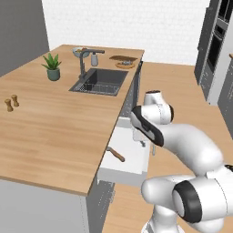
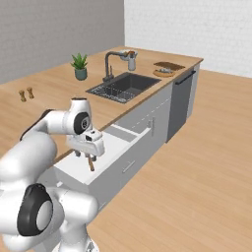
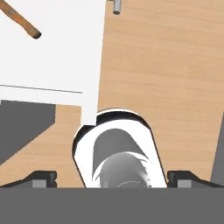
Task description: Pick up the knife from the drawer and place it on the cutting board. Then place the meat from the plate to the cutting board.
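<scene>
The drawer [image 1: 129, 157] stands pulled out from under the counter, white inside. In it lies the knife [image 1: 115, 154], brown handle showing and the blade running back under the counter edge. My gripper [image 1: 148, 146] hangs open just above the drawer [image 2: 106, 152], right of the knife and holding nothing. From the right side the gripper [image 2: 83, 155] sits directly over the knife handle [image 2: 91, 164]. In the hand view the handle [image 3: 22, 22] lies top left, away from the wide-apart fingertips [image 3: 41, 177]. Far down the counter, the dark cutting board [image 1: 122, 58] lies beside the tan plate [image 1: 125, 66] with the grey meat [image 1: 127, 63].
A sink [image 1: 101, 81] with a faucet [image 1: 83, 61] is set in the counter between me and the board. A potted plant [image 1: 53, 67], two small shakers [image 1: 12, 103] and a fruit bowl [image 1: 78, 51] stand on the wooden counter. A dark dishwasher front [image 2: 179, 103] lies beyond the drawer.
</scene>
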You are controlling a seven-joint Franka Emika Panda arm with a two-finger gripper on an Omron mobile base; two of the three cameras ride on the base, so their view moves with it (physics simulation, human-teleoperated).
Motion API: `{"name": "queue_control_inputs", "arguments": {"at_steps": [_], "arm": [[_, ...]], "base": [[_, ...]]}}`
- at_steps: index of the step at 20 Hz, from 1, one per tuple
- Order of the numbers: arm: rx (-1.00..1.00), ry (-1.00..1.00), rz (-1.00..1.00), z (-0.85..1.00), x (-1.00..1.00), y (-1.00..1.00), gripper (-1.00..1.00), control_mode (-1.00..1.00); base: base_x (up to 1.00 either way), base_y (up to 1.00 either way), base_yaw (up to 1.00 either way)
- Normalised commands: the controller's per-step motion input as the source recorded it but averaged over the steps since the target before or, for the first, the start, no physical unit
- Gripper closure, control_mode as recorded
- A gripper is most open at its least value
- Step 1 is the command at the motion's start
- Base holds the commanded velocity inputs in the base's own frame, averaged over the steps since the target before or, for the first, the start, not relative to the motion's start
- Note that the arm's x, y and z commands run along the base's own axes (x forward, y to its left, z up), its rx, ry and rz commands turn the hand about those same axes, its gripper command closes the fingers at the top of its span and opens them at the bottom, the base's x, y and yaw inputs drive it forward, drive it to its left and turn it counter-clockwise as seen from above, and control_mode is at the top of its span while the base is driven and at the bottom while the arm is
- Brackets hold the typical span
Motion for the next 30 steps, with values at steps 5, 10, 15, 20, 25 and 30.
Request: {"name": "queue_control_inputs", "arguments": {"at_steps": [5, 10, 15, 20, 25, 30], "arm": [[-0.06, 0.0, -0.05, -1.0, 0.01, -0.18, -1.0, -1.0], [-0.06, -0.03, -0.08, -0.7, 0.0, 0.0, -1.0, -1.0], [-0.04, 0.0, -0.06, -0.54, 0.0, -0.01, -1.0, -1.0], [-0.02, -0.01, -0.06, -0.17, 0.04, 0.0, -1.0, -1.0], [0.0, -0.06, -0.03, 0.44, 0.08, 0.05, -1.0, -1.0], [-0.08, 0.07, -0.06, -0.12, 0.85, 0.25, -1.0, -1.0]], "base": [[0.0, 0.0, 0.0], [0.0, 0.0, 0.0], [0.0, 0.0, 0.0], [0.0, 0.0, 0.0], [0.0, 0.0, 0.0], [0.0, 0.0, 0.0]]}}
